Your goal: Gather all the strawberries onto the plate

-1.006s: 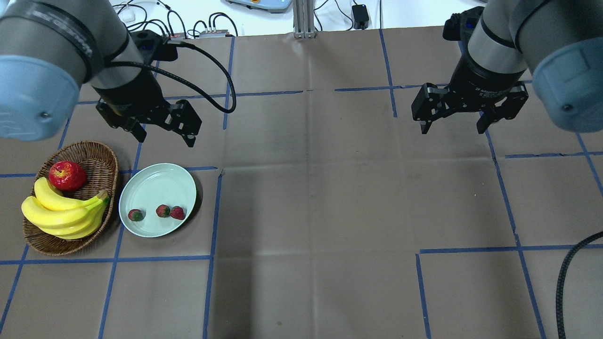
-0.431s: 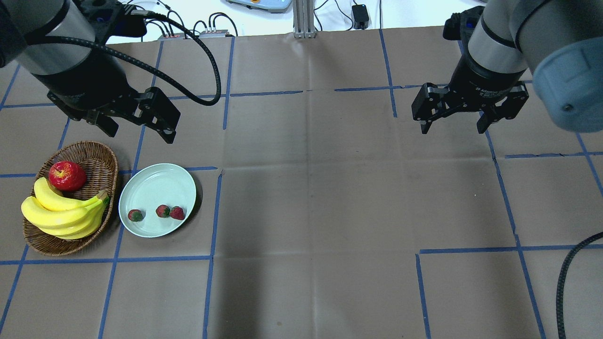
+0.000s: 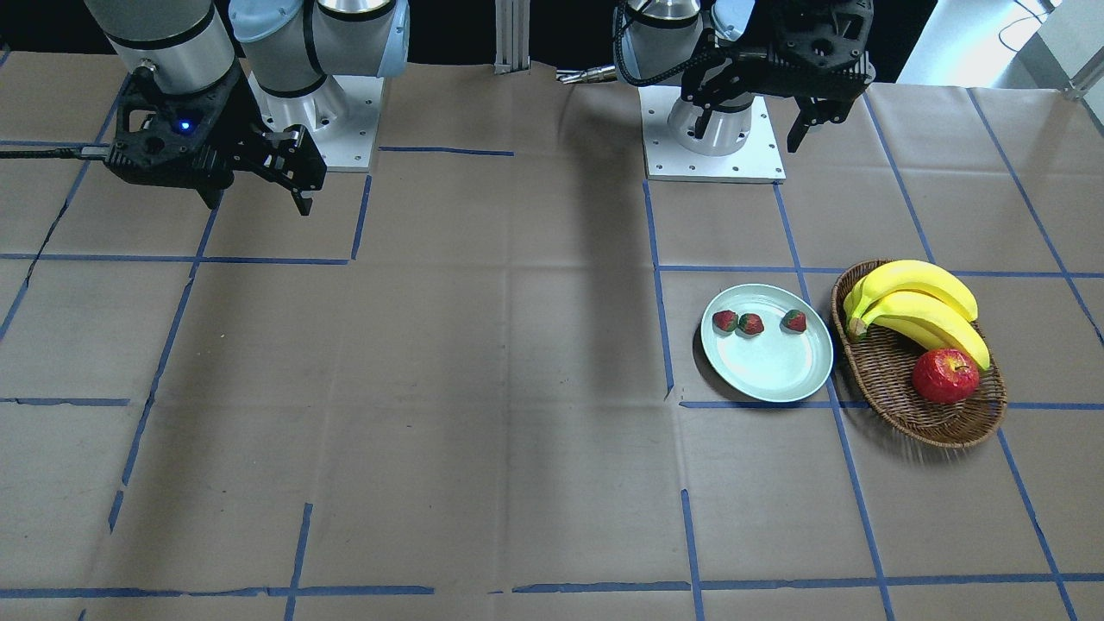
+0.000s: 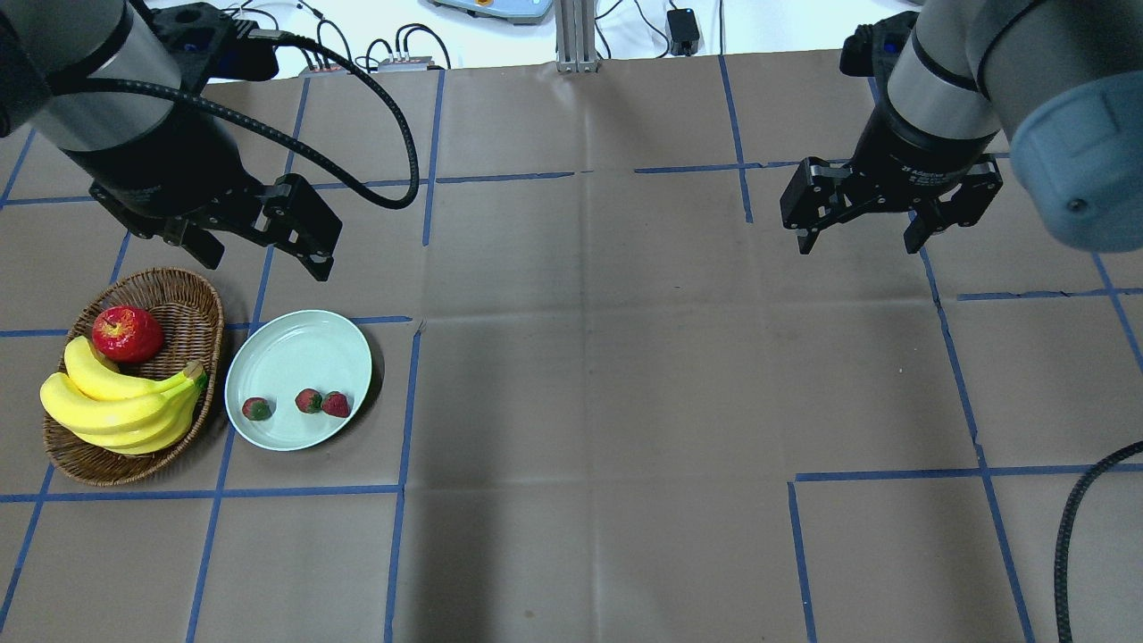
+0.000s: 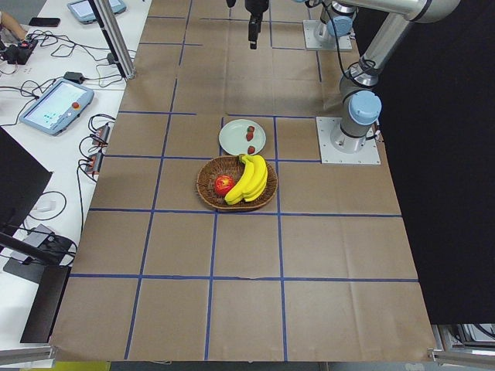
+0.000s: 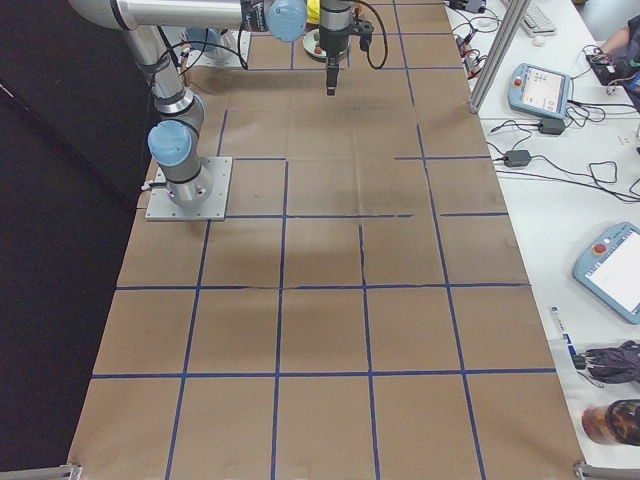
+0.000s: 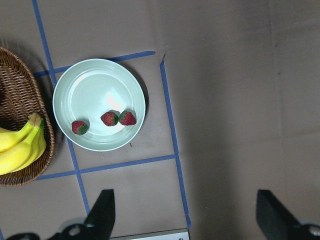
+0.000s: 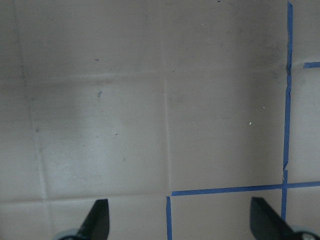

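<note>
All three strawberries lay inside the plate (image 4: 295, 353), a pale green round dish on the robot's left side of the desk (image 4: 625, 402). One strawberry (image 4: 257, 408) sat alone close to the rim on the basket side. A second strawberry (image 4: 309, 400) and a third strawberry (image 4: 337, 405) lay side by side, so close that they seemed to touch. All three were in the half of the plate nearer the robot, and the rest of the dish was bare. A brown wicker basket (image 4: 192, 295) stood just beside the plate, on its outer side, and held a red apple (image 4: 128, 332) and a bunch of bananas (image 4: 116, 402). The left fingers (image 4: 312, 246) hung in the air above the desk near the plate and basket, spread wide, gripping nothing and touching nothing. The right fingers (image 4: 801, 210) hung well apart from all of this, over the brown paper and blue tape lines on the other side of the desk. They too were spread wide and empty.
</note>
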Tool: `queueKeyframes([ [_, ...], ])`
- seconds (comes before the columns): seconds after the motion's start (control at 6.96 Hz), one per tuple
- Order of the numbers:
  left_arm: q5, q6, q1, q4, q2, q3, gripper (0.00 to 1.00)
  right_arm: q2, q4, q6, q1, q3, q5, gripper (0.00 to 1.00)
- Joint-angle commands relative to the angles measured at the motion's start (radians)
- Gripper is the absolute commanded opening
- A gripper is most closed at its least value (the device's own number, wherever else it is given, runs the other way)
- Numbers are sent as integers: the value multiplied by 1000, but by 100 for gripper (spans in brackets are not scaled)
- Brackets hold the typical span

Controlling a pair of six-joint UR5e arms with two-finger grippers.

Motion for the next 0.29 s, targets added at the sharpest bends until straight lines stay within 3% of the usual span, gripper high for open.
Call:
queueKeyframes([
  [0.0,9,-6,1,-50,2,-1,100,0,0,0,0,0,-2,100],
  [0.14,6,-9,1,-50,-3,4,100,0,0,0,0,0,-2,100],
])
